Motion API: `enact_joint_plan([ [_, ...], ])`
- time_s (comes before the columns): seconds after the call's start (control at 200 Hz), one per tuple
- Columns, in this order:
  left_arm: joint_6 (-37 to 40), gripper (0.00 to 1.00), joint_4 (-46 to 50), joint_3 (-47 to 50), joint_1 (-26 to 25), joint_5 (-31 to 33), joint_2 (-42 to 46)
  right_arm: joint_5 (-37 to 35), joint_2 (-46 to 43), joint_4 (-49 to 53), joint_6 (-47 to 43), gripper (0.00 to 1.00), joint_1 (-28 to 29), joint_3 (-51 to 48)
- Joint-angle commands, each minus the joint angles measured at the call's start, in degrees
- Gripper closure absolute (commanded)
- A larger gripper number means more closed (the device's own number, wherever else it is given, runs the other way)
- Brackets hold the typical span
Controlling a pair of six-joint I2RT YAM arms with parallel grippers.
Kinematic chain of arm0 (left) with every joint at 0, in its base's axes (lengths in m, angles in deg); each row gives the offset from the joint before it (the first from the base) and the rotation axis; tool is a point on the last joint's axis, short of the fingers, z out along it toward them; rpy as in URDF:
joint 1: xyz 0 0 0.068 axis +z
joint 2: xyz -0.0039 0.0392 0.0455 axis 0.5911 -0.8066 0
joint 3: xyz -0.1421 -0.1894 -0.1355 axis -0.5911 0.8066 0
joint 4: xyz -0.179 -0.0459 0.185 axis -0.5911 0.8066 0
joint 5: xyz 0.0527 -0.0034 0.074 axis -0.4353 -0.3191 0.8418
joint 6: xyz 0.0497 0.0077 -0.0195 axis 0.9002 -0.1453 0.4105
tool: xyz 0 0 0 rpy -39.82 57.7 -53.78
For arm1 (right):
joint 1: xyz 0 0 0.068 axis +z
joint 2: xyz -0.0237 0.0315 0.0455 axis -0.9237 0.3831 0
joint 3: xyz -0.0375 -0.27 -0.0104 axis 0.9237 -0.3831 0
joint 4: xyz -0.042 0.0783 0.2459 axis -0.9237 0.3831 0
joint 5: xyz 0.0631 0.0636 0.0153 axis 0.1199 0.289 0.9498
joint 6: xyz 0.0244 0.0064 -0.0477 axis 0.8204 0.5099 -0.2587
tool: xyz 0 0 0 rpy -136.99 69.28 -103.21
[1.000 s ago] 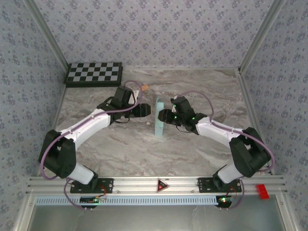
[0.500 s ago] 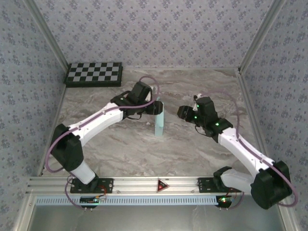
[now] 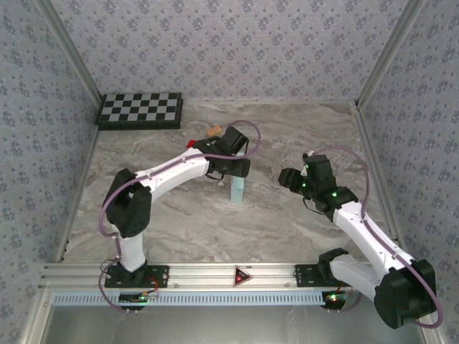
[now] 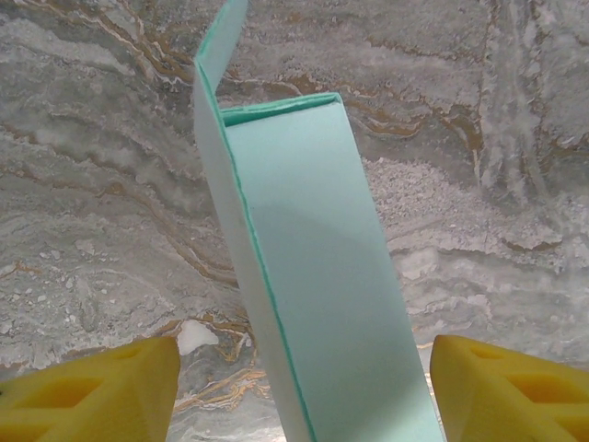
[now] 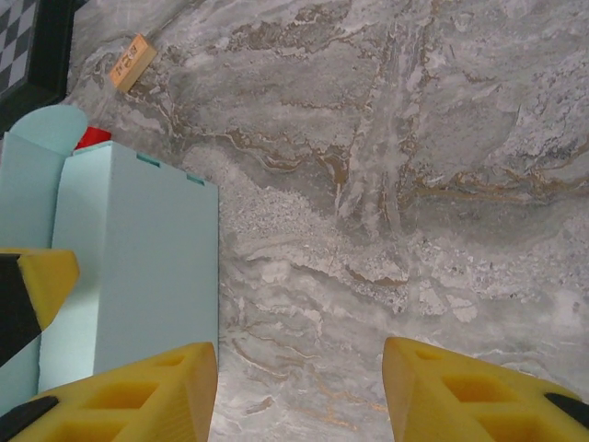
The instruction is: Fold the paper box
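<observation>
Top external view has the paper box (image 3: 237, 188) standing upright in the middle of the marble table (image 3: 179, 215). The left gripper (image 3: 240, 169) hangs over it, yellow fingers (image 4: 92, 387) spread wide either side, not clamped on it. The right gripper (image 3: 287, 178) sits apart to its right, half open and empty.

I see a grey marbled table (image 3: 179, 215) with a checkerboard (image 3: 140, 110) at its far left corner. A tan block (image 3: 213, 131) and a red block (image 3: 190, 143) lie close together; the paper box (image 3: 237, 189) stands upright mid-table.
</observation>
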Motion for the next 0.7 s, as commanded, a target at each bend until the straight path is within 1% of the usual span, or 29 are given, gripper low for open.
enact_joint_plan([
  [0.0, 1.8, 0.28, 2.7, -2.4, -0.7, 1.6, -1.4, 0.9, -0.4, -0.7, -0.7, 0.48, -0.4, -0.8],
  [0.335, 3.5, 0.29, 2.7, -2.4, -1.2, 1.0, -3.2, 1.5, 0.5, -1.5, -0.6, 0.48, -0.5, -1.1],
  [0.415, 4.4, 0.30, 2.9, -2.4, -1.1, 0.0, -3.6, 1.5, 0.6, -1.6, -0.6, 0.48, -0.5, -1.2],
  [0.695, 6.3, 0.30, 2.7, -2.2, -1.3, 0.1, -1.9, 2.0, 1.5, -2.5, -0.4, 0.48, -0.5, -1.3],
])
